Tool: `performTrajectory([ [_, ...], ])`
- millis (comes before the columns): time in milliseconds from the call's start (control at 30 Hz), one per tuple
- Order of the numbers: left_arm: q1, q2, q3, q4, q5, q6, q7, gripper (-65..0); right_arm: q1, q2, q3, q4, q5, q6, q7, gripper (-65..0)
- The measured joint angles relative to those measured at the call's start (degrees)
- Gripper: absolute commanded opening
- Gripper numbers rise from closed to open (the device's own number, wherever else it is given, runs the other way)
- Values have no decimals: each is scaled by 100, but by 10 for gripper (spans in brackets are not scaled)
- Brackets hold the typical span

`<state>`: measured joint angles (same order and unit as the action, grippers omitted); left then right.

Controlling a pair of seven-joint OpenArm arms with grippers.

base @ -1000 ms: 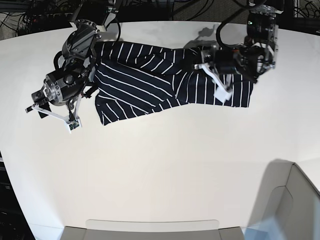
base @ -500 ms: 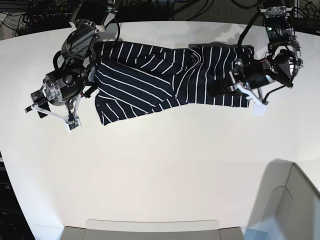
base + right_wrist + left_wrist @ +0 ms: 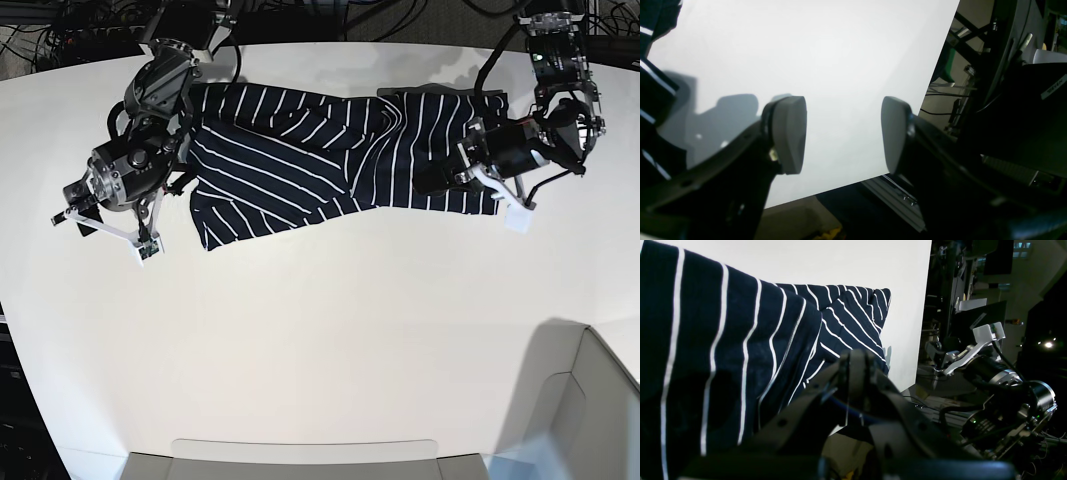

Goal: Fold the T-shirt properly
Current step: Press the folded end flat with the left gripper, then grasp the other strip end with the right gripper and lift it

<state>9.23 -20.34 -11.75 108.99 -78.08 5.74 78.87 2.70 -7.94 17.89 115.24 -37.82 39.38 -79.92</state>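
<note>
The left arm's dark gripper has its fingers pressed together, low in the middle of the left wrist view, in front of the dark navy shirt; whether it touches the cloth I cannot tell. The right arm's gripper, with grey-black rounded fingers, is spread wide with nothing between them, over the white table in the right wrist view. In the base view, the dark navy T-shirt with thin white stripes lies across the upper part of the frame, from upper left to upper right, bunched and creased near the upper middle and flatter at the right. One black and silver robot arm reaches over its right portion; the other black and silver arm stands at the upper left, beside its left portion. Along the right wrist view's left edge, striped folds of the shirt show, apart from the gripper.
</note>
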Motion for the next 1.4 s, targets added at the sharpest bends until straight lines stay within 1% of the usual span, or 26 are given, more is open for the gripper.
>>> performTrajectory([
  [433, 0, -2, 0, 0, 0, 2, -2, -650, 2, 0, 7, 4, 7, 0, 0, -300],
  [567, 2, -31, -4, 0, 186, 63, -387, -650, 66, -24, 15, 4, 11, 0, -2, -300],
  [633, 15, -33, -4, 0, 387, 127, -402, -650, 133, -72, 31, 17, 122, 0, -7, -300],
  [767, 31, -13, -4, -4, 463, 153, -393, -650, 125, -109, 9, 37, 1014, 0, -17, -300],
  [900, 33, -9, -4, -4, 459, 153, -393, -650, 295, 4, 31, 37, 1950, 0, -42, -300],
  [967, 46, -2, -4, -4, 461, 153, -396, -650, 389, 81, 31, 37, 2514, 0, -17, -300],
  [1100, 133, -9, -4, -4, 463, 153, -391, -650, 310, 50, 90, 37, 3842, 0, -37, -300],
  [1167, 133, -31, -4, -11, 468, 153, -393, -650, 92, -13, 369, 42, 4660, -2, -11, -300],
  [1267, 125, -28, 4, -20, 463, 151, -396, -650, -278, 15, 857, -98, 5840, 0, -116, -301],
  [1333, 129, -28, 24, -20, 468, 153, -391, -650, -433, 42, 1174, -267, 6535, 0, -83, -301],
  [1400, 127, -31, 24, -20, 472, 153, -396, -650, -542, 22, 1517, -435, 6804, 0, -81, -301],
])
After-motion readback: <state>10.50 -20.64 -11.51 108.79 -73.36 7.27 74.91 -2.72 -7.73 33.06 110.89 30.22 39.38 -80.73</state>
